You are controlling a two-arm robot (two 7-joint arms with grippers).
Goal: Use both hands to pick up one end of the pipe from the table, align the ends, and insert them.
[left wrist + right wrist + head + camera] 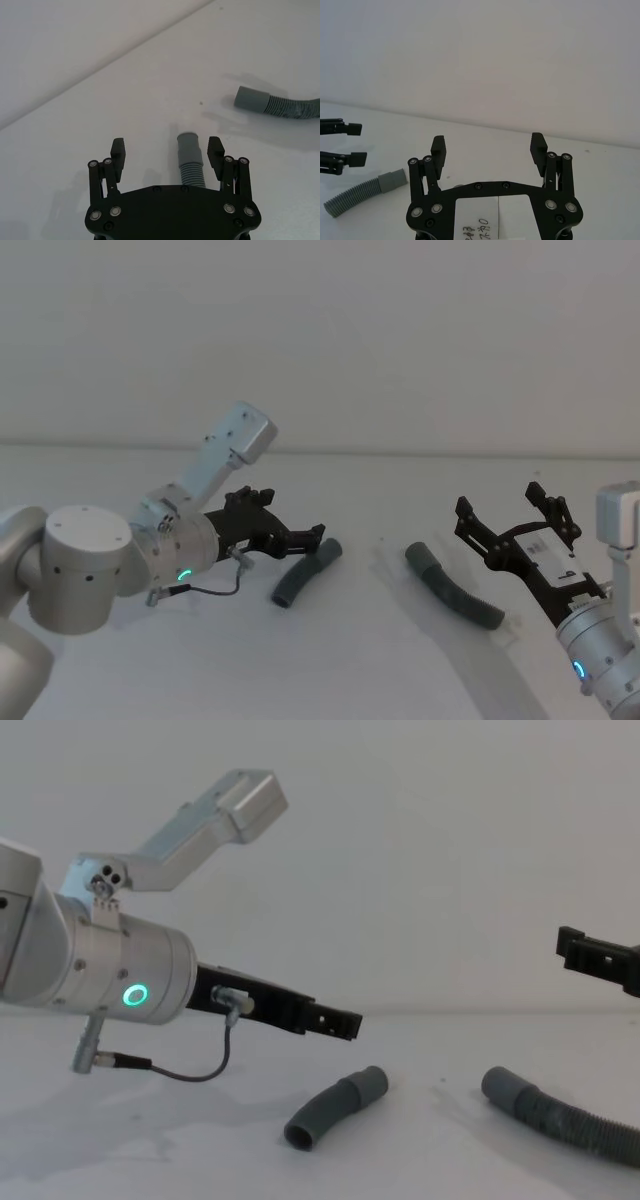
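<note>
The pipe lies in two dark grey pieces on the white table (360, 660). The short curved piece (305, 573) is left of centre, its cuff (188, 142) showing between my left gripper's fingers and nearer one of them. My left gripper (300, 537) is open and hovers just above this piece (335, 1107) without touching it. The longer ribbed hose (455, 587) lies to the right, its cuff (251, 98) turned toward the short piece. My right gripper (510, 505) is open and empty, raised above and beyond the hose.
A thin black cable (215, 589) loops from my left wrist, low over the table. The pale wall (400, 340) stands behind the table's far edge. The hose (560, 1115) runs off toward the right edge in the chest view.
</note>
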